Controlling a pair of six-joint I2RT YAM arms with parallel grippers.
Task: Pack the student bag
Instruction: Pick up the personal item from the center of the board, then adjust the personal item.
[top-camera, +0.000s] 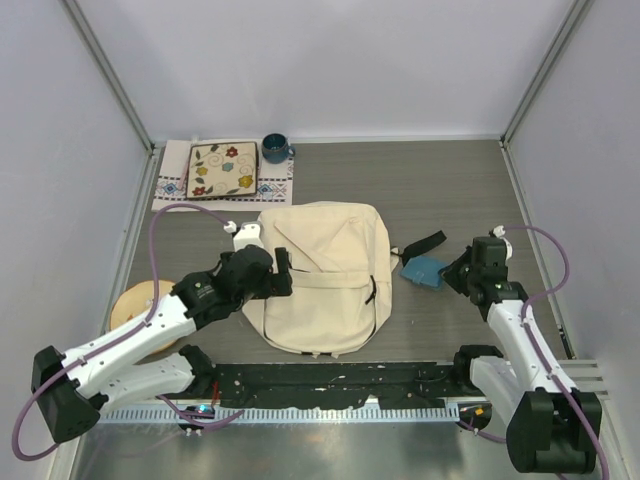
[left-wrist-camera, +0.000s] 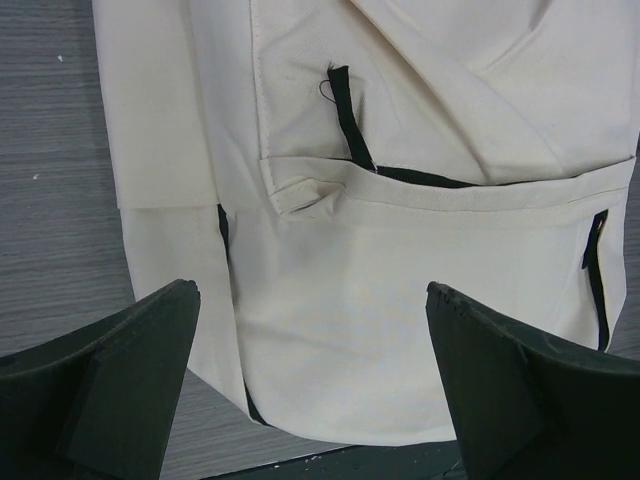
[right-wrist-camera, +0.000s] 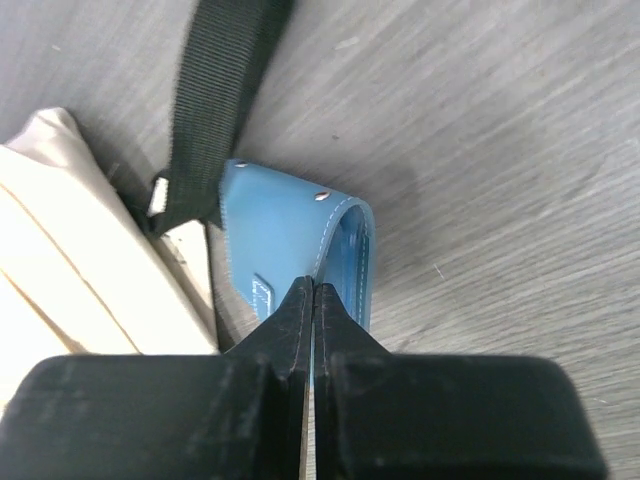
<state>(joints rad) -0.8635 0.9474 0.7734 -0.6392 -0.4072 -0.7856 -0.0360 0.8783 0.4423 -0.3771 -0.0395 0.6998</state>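
The cream student bag (top-camera: 320, 275) lies flat in the middle of the table, front pocket up. My left gripper (top-camera: 285, 272) hovers over its left edge, open and empty. In the left wrist view the bag's pocket (left-wrist-camera: 400, 300) shows between the spread jaws of that gripper (left-wrist-camera: 312, 290). My right gripper (top-camera: 450, 275) is shut on a thin edge of a blue wallet (top-camera: 424, 270) just right of the bag. In the right wrist view the wallet (right-wrist-camera: 270, 225) sits in front of the closed gripper (right-wrist-camera: 313, 285), beside the bag's black strap (right-wrist-camera: 215, 90) and its cream edge (right-wrist-camera: 60, 250).
A flowered square plate (top-camera: 222, 170) on an embroidered cloth and a dark blue mug (top-camera: 276, 149) stand at the back left. A round wooden disc (top-camera: 135, 300) lies under my left arm. A black rail (top-camera: 330, 380) runs along the front edge.
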